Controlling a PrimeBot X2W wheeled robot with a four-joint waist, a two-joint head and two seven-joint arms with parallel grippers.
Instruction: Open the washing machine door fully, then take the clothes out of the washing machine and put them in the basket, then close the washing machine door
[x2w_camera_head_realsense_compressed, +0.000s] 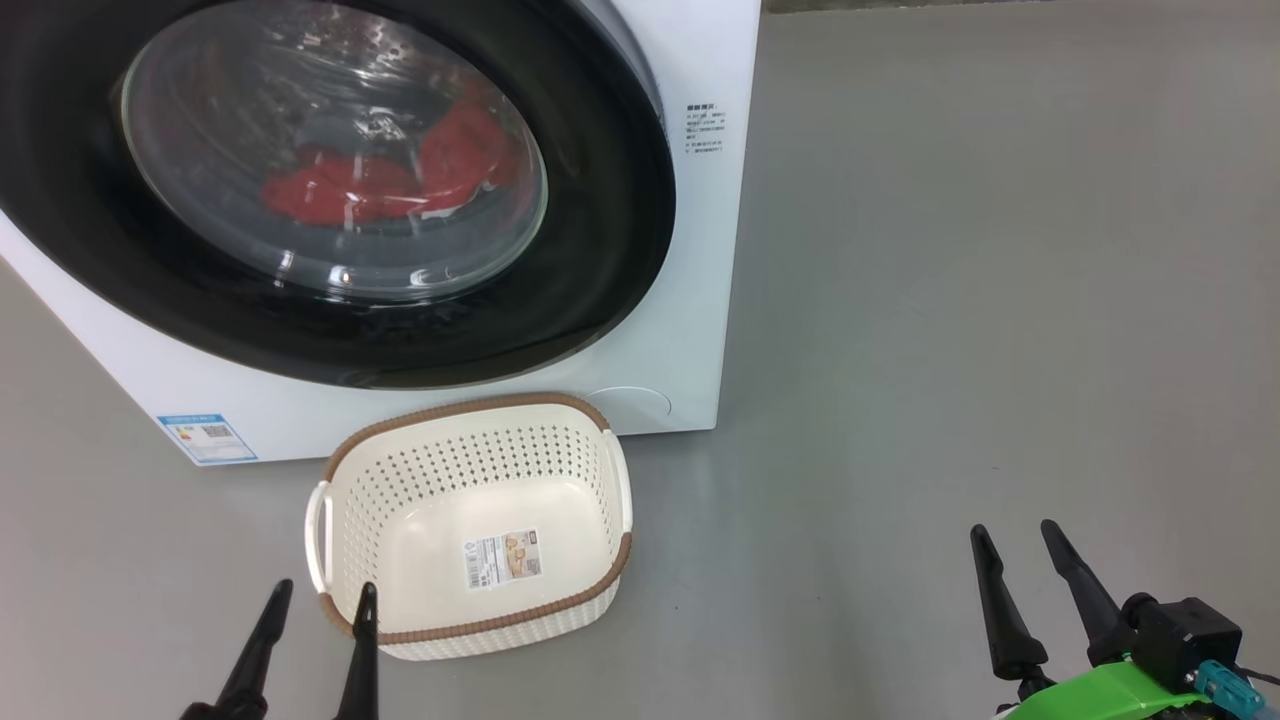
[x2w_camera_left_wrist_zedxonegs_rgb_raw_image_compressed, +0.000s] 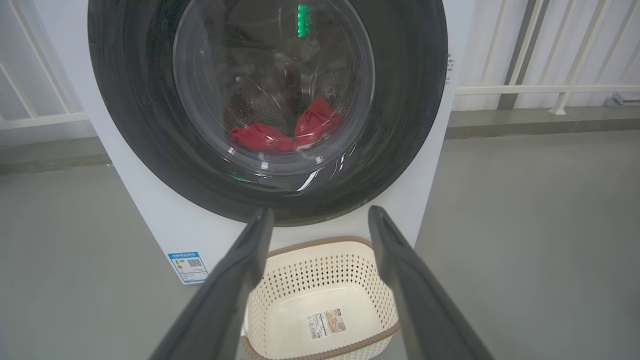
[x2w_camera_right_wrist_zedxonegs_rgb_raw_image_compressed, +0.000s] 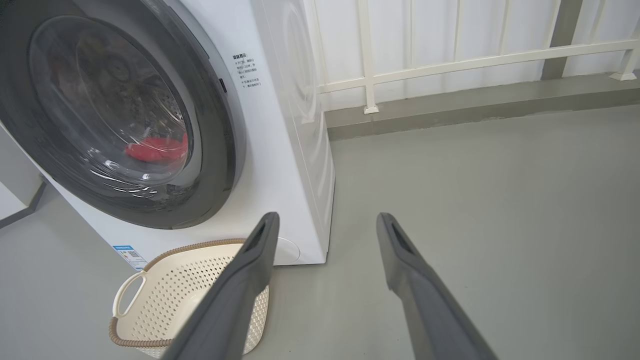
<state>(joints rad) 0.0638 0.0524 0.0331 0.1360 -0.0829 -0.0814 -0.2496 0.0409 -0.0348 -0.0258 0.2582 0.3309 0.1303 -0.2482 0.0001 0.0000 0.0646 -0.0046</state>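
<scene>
Your left fingers (x2w_camera_head_realsense_compressed: 360, 660) are spread apart and hold nothing. The basket (x2w_camera_head_realsense_compressed: 468, 408) sits on the floor (x2w_camera_head_realsense_compressed: 900, 350) just beyond their tips, before the washer (x2w_camera_head_realsense_compressed: 700, 300). Your right fingers (x2w_camera_head_realsense_compressed: 1002, 610) are likewise parted and empty, well right of it. Farther ahead the door (x2w_camera_head_realsense_compressed: 610, 250) is shut, with the clothes (x2w_camera_head_realsense_compressed: 465, 155) behind its glass.

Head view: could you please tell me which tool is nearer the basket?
The left tool, at the lower left, its fingertip by the brown rim of the basket; the right tool sits far off over bare floor.
</scene>
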